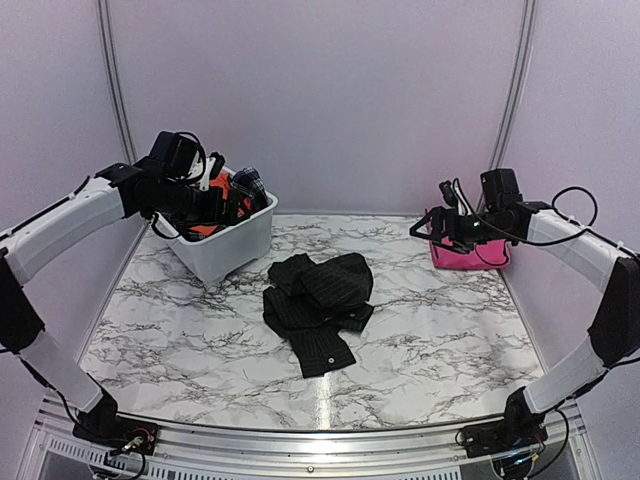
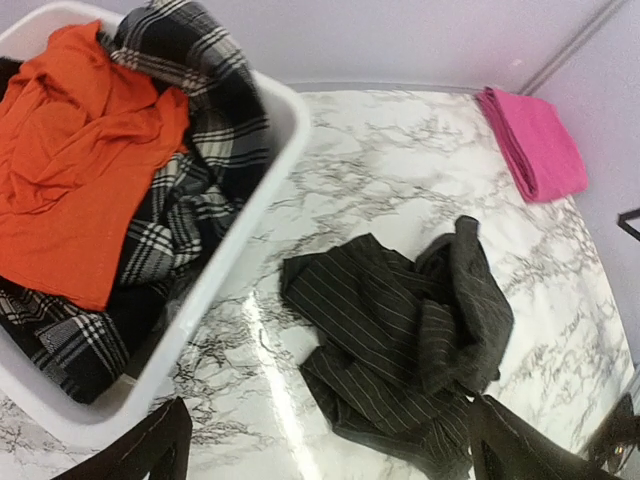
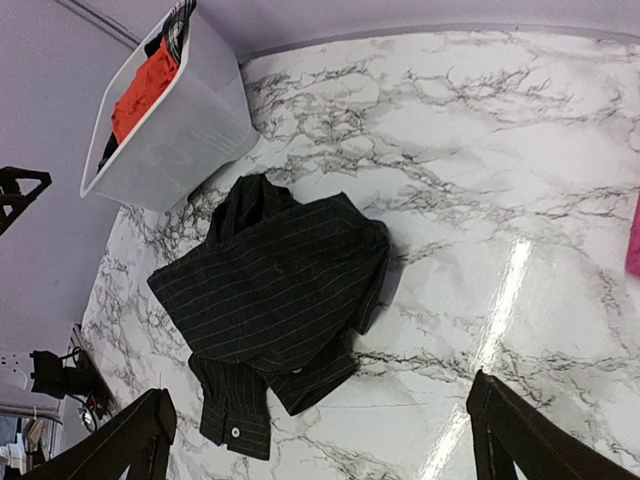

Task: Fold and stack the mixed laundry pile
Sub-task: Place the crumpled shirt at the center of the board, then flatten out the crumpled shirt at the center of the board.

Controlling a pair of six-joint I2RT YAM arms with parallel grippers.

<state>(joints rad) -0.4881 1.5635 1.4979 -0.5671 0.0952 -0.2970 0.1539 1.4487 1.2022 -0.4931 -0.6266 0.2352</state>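
A black pinstriped shirt (image 1: 320, 305) (image 2: 400, 340) (image 3: 270, 295) lies crumpled in the middle of the marble table. The pink cloth (image 1: 468, 255) (image 2: 535, 140) sits folded at the back right. The orange garment (image 1: 206, 229) (image 2: 80, 150) (image 3: 140, 85) and the dark plaid piece (image 1: 250, 183) (image 2: 190, 190) fill the white tub (image 1: 235, 245) (image 2: 262, 190) (image 3: 190, 130) at the back left. My left gripper (image 1: 218, 190) (image 2: 335, 460) hangs open over the tub, holding nothing. My right gripper (image 1: 432, 215) (image 3: 320, 450) is open and empty, above bare table in front and to the left of the pink cloth.
The marble table (image 1: 430, 340) is enclosed by pale walls at the back and on both sides. A metal rail (image 1: 320, 435) runs along the near edge between the arm bases. Cables and hardware (image 3: 60, 380) sit past the table's corner.
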